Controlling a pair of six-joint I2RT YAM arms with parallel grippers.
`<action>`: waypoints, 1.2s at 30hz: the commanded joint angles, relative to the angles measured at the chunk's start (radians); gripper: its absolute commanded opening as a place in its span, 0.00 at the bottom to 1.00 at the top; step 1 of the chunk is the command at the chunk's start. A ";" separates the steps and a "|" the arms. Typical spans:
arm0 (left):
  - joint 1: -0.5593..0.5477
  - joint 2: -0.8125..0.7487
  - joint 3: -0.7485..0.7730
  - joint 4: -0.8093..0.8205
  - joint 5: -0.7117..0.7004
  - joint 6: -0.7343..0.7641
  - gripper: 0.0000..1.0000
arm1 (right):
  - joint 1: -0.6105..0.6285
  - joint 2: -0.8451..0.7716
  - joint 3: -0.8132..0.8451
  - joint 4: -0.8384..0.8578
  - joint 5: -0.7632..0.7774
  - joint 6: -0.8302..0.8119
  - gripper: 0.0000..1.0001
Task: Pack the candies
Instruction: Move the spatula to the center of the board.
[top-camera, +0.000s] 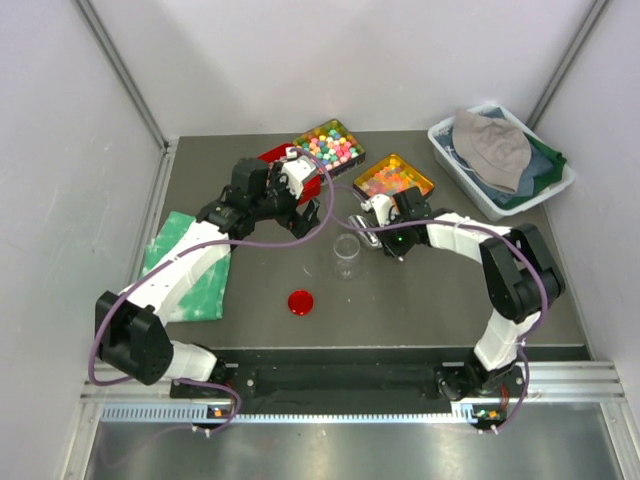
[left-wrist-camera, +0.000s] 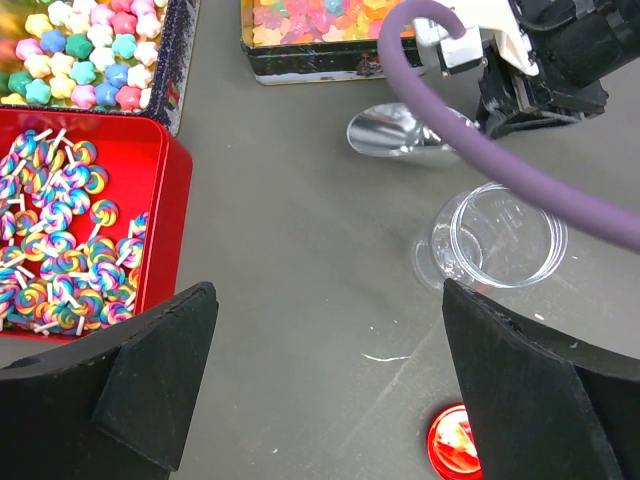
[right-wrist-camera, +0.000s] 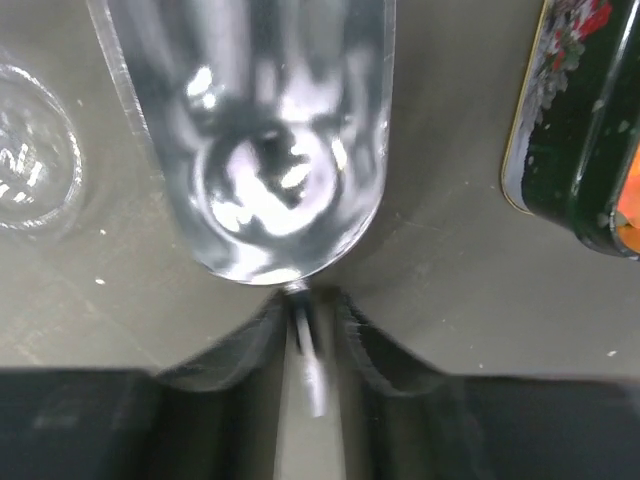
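The left gripper (left-wrist-camera: 325, 310) hangs with its jaws spread wide and nothing in them, a clear jar (left-wrist-camera: 505, 235) ahead of its right finger. The right gripper (right-wrist-camera: 305, 310) has drawn its jaws close around the thin handle of a metal scoop (right-wrist-camera: 270, 150) lying just ahead, though I cannot tell whether they pinch it. The candies (top-camera: 393, 180) sit in a tin (right-wrist-camera: 560, 130) ahead and right of those jaws.

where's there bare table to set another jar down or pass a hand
Free: the near strip of grey table right of the round red lid; also the back-left corner, behind the green cloth and left of the red lollipop tin. Crowded: around the clear plastic jar, shiny metal scoop and glossy jelly candies, where both arms meet.
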 joint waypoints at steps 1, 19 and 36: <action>0.002 -0.007 0.030 0.037 -0.002 0.008 0.99 | 0.015 -0.002 0.047 0.001 0.023 0.001 0.05; 0.003 -0.017 0.041 0.013 0.004 0.018 0.99 | -0.106 -0.270 -0.140 -0.128 0.160 -0.064 0.00; 0.002 0.098 0.087 0.051 0.024 0.020 0.99 | -0.435 -0.307 -0.259 -0.128 0.161 -0.242 0.02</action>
